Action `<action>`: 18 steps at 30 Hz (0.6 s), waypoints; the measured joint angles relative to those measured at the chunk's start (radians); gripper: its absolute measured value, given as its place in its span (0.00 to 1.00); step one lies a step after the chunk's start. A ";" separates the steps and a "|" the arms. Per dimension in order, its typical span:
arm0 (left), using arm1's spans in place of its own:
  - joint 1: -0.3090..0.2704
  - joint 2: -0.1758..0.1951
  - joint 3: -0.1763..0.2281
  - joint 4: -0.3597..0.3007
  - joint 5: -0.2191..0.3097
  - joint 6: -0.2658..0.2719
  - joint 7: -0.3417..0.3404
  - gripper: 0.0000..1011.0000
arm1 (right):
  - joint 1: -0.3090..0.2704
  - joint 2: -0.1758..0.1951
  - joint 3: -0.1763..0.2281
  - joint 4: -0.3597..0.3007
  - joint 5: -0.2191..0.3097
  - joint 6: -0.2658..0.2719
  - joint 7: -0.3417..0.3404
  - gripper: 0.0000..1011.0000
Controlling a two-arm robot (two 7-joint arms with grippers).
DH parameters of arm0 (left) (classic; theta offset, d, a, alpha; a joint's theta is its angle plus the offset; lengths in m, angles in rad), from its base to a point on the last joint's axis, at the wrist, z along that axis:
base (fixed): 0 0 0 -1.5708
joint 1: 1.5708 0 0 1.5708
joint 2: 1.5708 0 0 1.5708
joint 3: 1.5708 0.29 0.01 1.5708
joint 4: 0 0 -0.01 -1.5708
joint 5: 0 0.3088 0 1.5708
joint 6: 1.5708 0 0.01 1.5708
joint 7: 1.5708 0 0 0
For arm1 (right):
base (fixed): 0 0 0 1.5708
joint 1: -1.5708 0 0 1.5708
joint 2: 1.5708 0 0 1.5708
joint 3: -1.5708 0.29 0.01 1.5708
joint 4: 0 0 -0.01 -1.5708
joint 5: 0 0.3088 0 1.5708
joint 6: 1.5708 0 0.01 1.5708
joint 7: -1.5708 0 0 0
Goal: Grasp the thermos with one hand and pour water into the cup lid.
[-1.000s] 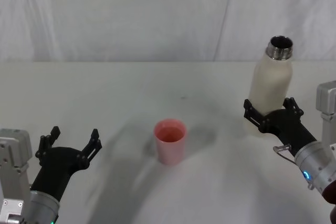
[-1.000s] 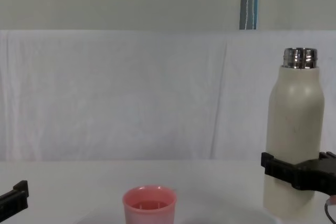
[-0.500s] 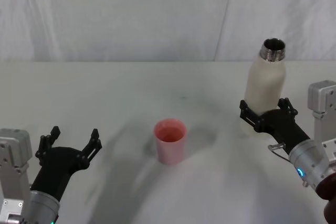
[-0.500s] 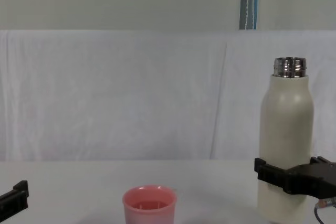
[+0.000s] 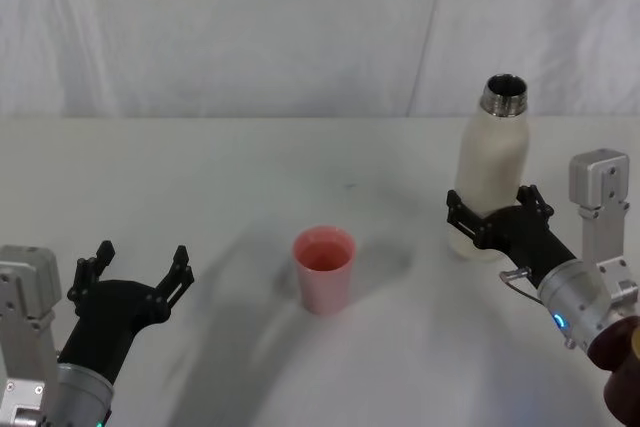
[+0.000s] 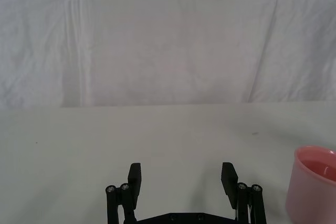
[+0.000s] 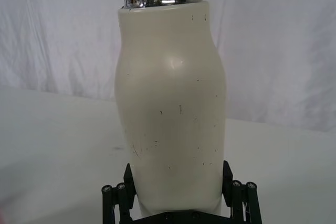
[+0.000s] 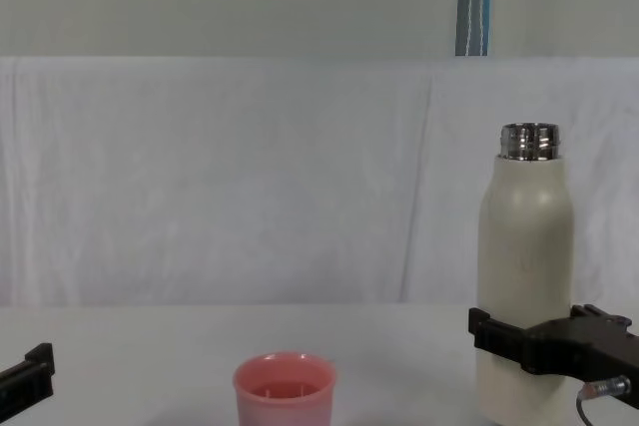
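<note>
The cream-white thermos (image 5: 490,167) stands upright at the table's right, its steel neck open at the top. My right gripper (image 5: 488,215) is shut on the thermos low on its body, fingers on either side (image 7: 176,192), (image 8: 519,341). The thermos body (image 7: 170,114) looms close in the right wrist view, and its base looks to be at or just above the tabletop. The pink cup lid (image 5: 324,268) stands upright at the table's middle, left of the thermos. My left gripper (image 5: 135,277) hovers open at the front left, the cup lid (image 6: 314,184) off to its side.
A white cloth hangs as a backdrop behind the table. Bare tabletop lies between the cup lid and the thermos and all around the left gripper.
My right gripper has carried the thermos down and to the left, closer to the cup lid, keeping it upright. The left arm and the cup lid have not moved.
</note>
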 joint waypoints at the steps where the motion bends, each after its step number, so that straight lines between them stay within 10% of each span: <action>1: 0.000 0.000 0.000 0.000 0.000 0.000 0.000 0.99 | 0.001 0.000 0.000 0.001 0.000 -0.001 0.000 0.95; 18: 0.000 0.000 0.000 0.000 0.000 0.000 0.000 0.99 | 0.016 -0.014 -0.013 0.035 0.002 -0.007 0.000 0.95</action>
